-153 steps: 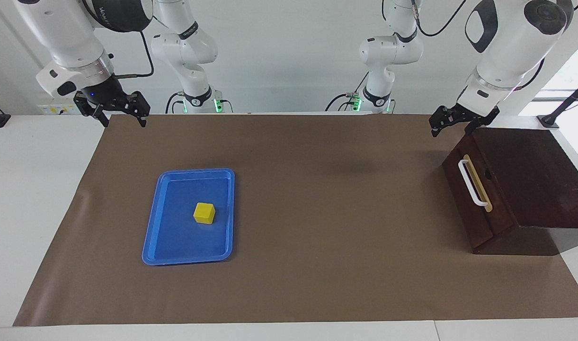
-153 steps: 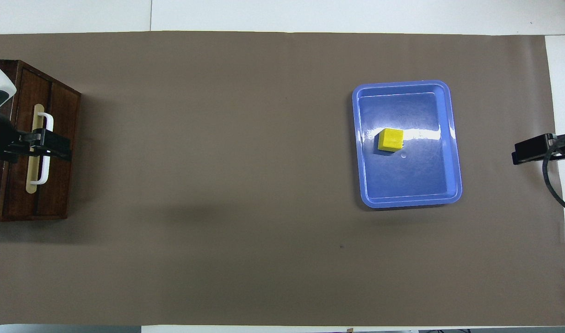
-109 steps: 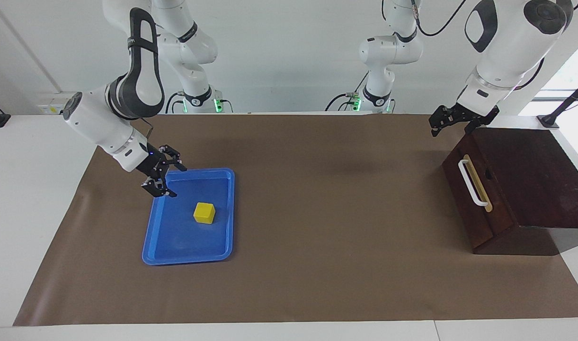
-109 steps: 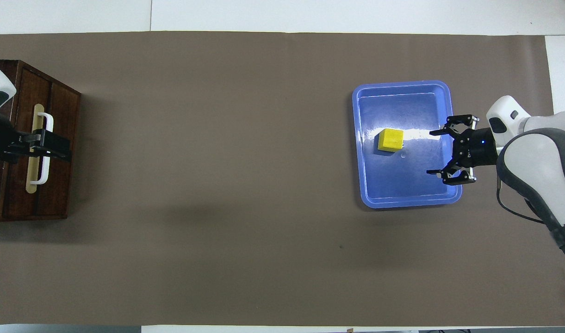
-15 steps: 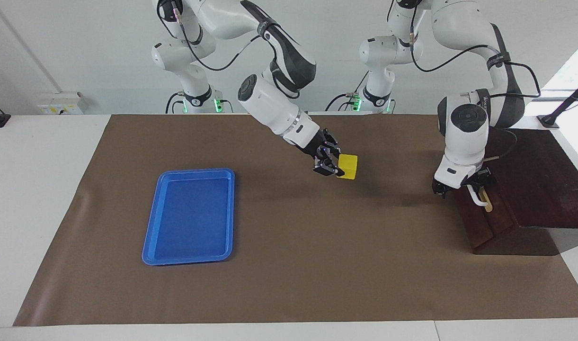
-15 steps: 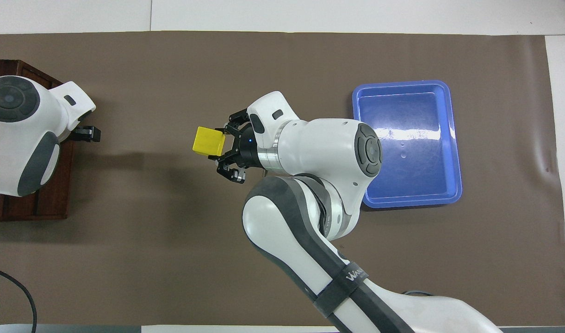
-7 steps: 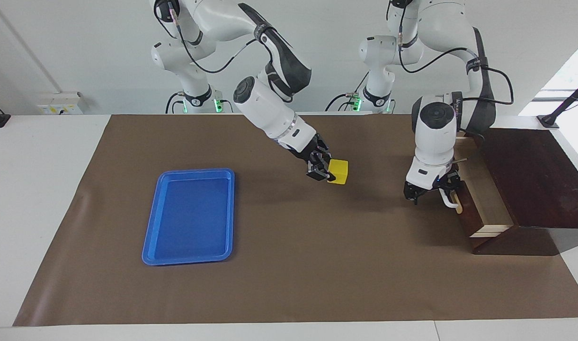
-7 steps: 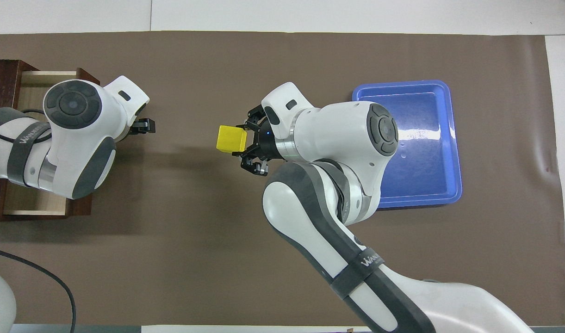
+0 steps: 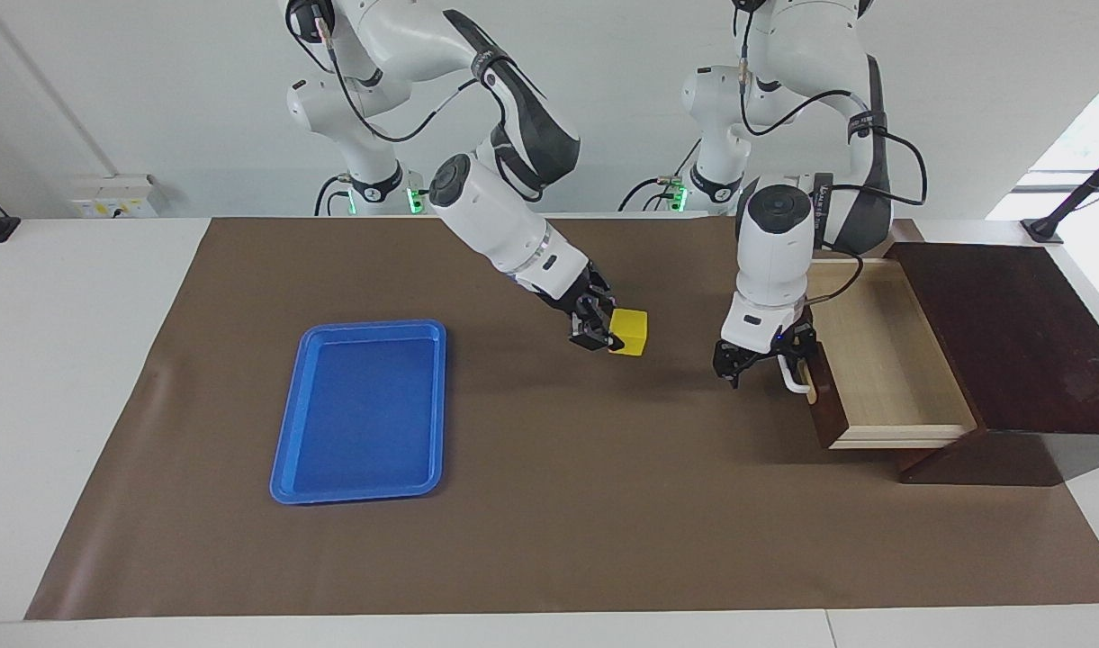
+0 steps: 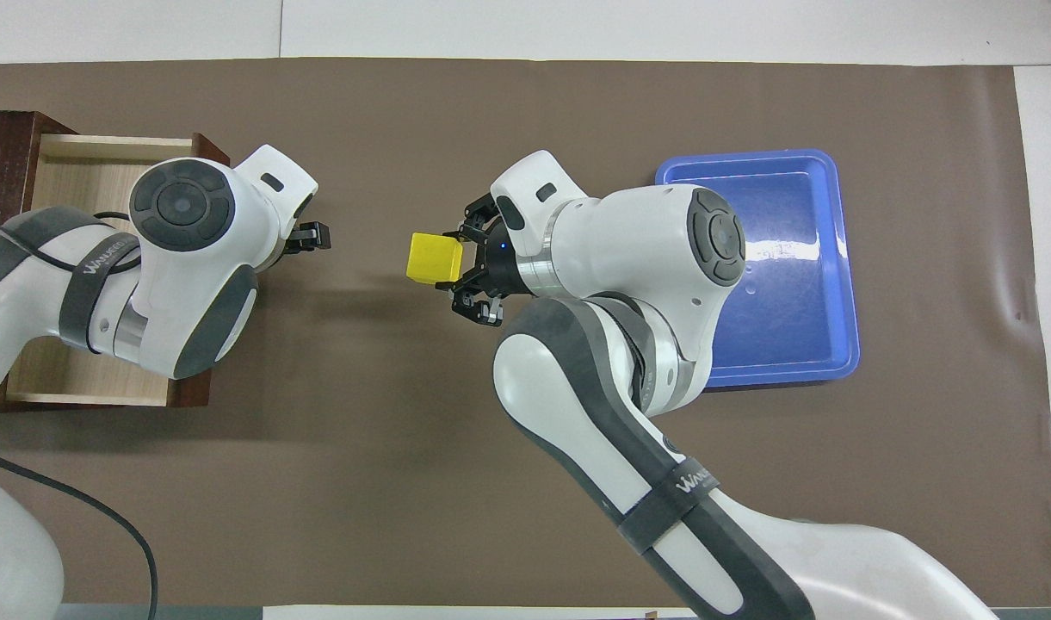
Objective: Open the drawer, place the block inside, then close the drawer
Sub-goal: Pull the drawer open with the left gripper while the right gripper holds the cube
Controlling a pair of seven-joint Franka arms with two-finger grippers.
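The yellow block (image 9: 629, 331) (image 10: 433, 257) hangs just above the brown mat near the table's middle, with my right gripper (image 9: 614, 335) (image 10: 454, 268) shut on it. The drawer (image 9: 882, 378) (image 10: 71, 172) stands pulled well out of its dark box, and its pale wood interior shows with nothing in it. My left gripper (image 9: 765, 360) (image 10: 306, 239) is at the drawer's front, open, its fingers either side of the white handle (image 9: 794, 379). The left arm covers much of the drawer in the overhead view.
The dark slant-fronted box (image 9: 1008, 333) sits at the left arm's end of the table. A flat blue tray (image 9: 360, 409) (image 10: 757, 267) with nothing in it lies toward the right arm's end. A brown mat (image 9: 549, 504) covers the table.
The drawer has slid farther out of the box, the left gripper moving with its handle toward the table's middle. The right gripper and block have drifted back slightly and lower.
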